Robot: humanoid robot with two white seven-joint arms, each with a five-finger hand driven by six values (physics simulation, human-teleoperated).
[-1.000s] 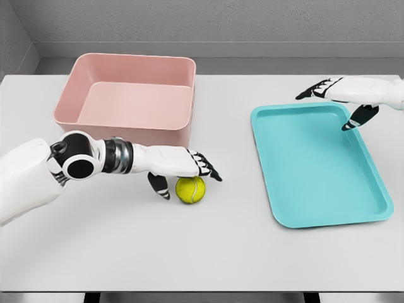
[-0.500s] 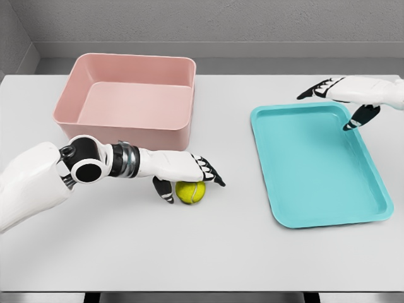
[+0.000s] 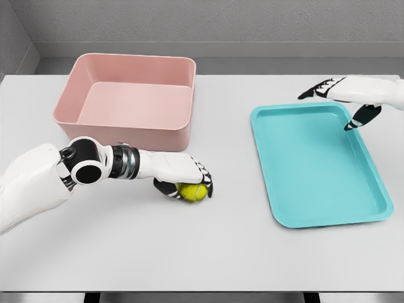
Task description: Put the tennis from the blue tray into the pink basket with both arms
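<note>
left hand [image 3: 184, 181]: fingers curled around tennis ball [image 3: 192, 192], holding it on table [image 3: 208, 252] | ball: at 5 o'clock of pink basket [image 3: 129, 95], near its front wall | right hand [image 3: 344, 95]: fingers spread, holding nothing, above 1 o'clock corner of blue tray [image 3: 315, 164]

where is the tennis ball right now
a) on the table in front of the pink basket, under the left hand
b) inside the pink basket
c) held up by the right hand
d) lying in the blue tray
a: the tennis ball sits on the white table just in front of the pink basket, with the left hand curled over it, while the blue tray holds nothing.
</note>
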